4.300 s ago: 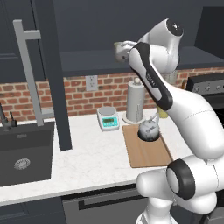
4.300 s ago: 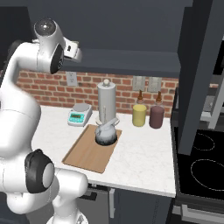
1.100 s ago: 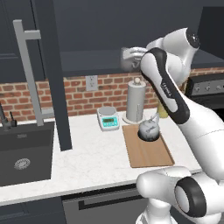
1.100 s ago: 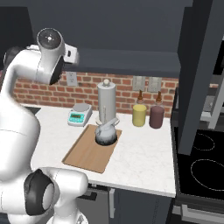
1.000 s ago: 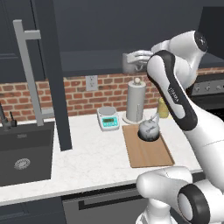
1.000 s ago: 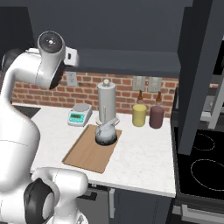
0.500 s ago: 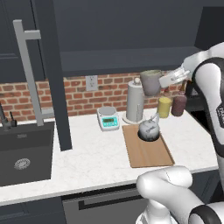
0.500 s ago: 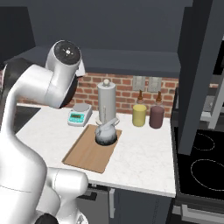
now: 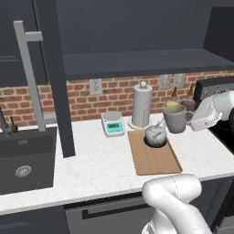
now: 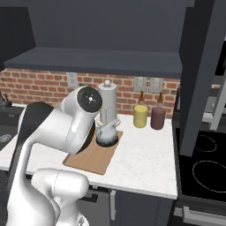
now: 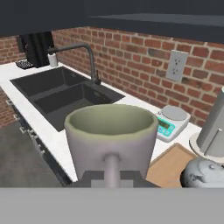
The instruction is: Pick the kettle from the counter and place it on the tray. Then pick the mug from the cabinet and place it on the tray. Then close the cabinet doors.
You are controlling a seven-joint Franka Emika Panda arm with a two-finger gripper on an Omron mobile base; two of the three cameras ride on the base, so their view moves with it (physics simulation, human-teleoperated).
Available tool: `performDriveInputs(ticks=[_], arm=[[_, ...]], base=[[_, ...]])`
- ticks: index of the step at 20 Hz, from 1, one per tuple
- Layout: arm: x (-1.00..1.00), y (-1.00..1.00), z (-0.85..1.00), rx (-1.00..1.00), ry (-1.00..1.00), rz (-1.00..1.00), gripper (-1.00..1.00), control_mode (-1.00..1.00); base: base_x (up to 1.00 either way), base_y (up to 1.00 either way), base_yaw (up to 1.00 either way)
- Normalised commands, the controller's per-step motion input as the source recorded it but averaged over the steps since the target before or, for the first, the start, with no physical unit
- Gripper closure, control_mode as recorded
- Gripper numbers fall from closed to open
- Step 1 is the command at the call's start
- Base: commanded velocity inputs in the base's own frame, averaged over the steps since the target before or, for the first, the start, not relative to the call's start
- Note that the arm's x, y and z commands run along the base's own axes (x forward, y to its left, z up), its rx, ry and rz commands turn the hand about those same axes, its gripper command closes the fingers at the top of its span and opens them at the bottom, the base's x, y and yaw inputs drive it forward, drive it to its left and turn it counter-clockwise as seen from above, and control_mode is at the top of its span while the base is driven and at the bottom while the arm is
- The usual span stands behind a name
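My gripper (image 9: 189, 119) is shut on the side handle of the greyish-green mug (image 9: 175, 119). The mug hangs upright in the air, just right of the kettle and a little higher. In the hand view the mug (image 11: 111, 133) is close up, its handle pinched at the gripper (image 11: 112, 176). The silver kettle (image 9: 155, 136) stands at the far end of the wooden tray (image 9: 154, 160) on the white counter (image 9: 91, 169). The kettle (image 10: 107, 135) and tray (image 10: 90, 160) also show past my arm. The cabinet shelf (image 9: 137, 61) is bare, and both doors (image 9: 57, 77) (image 10: 201, 75) stand open.
A tall grey cylinder (image 9: 142, 105) and a small scale (image 9: 113, 123) stand behind the tray. Yellow (image 10: 141, 116) and maroon (image 10: 157, 118) canisters sit by the brick wall. The black sink (image 9: 25, 157) lies left and the stove (image 10: 203, 170) right. My own arm blocks much of the right base view.
The arm has swung the mug down and to the right, from up near the cabinet shelf to beside the kettle. Kettle and tray have not moved.
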Motion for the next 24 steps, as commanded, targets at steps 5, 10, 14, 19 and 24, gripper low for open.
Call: performDriveInputs(ticks=[5,10,14,19,24], arm=[[-0.17,-0.17,-0.98,0.14,-0.18,0.01,1.0,-1.0],[0.02,-0.22,-0.73,0.16,-0.04,0.0,1.0,-1.0],[0.2,-0.28,-0.45,0.09,0.01,0.0,1.0,-1.0],[0.14,-0.12,-0.51,0.02,0.01,0.0,1.0,-1.0],[0.09,-0.02,-0.59,0.01,0.0,0.0,1.0,-1.0]], base=[[0.0,0.0,0.0],[0.0,0.0,0.0],[0.0,0.0,0.0],[0.0,0.0,0.0],[0.0,0.0,0.0]])
